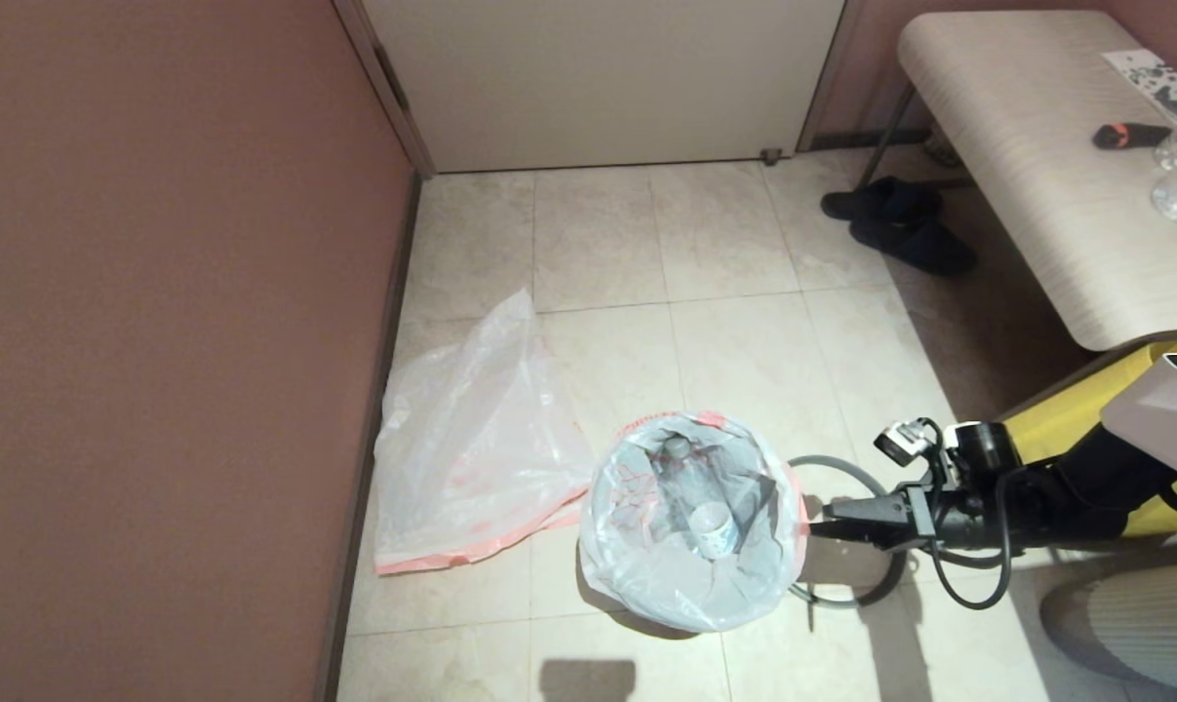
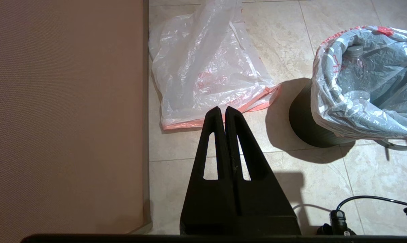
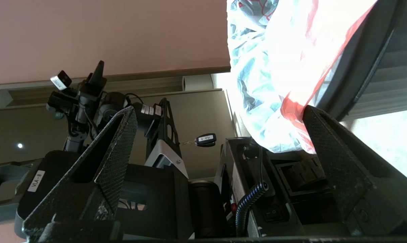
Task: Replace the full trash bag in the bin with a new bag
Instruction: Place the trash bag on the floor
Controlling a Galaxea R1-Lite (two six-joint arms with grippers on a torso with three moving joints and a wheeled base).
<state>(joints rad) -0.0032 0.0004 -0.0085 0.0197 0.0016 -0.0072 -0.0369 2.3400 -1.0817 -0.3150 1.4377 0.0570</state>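
Right gripper, jaws apart, sits at the rim of the full trash bag, not yet lifted from the bin (new bag lies beyond, unused).

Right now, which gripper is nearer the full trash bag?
Right. The right gripper is at the full trash bag on the bin's side, jaws open; the left gripper hangs farther back, shut.

Warm, moderately bright indoor light. The bin casts a dark shadow on the tiles toward the wall. In the right wrist view, the full bag glares white, blown out; elsewhere dim.
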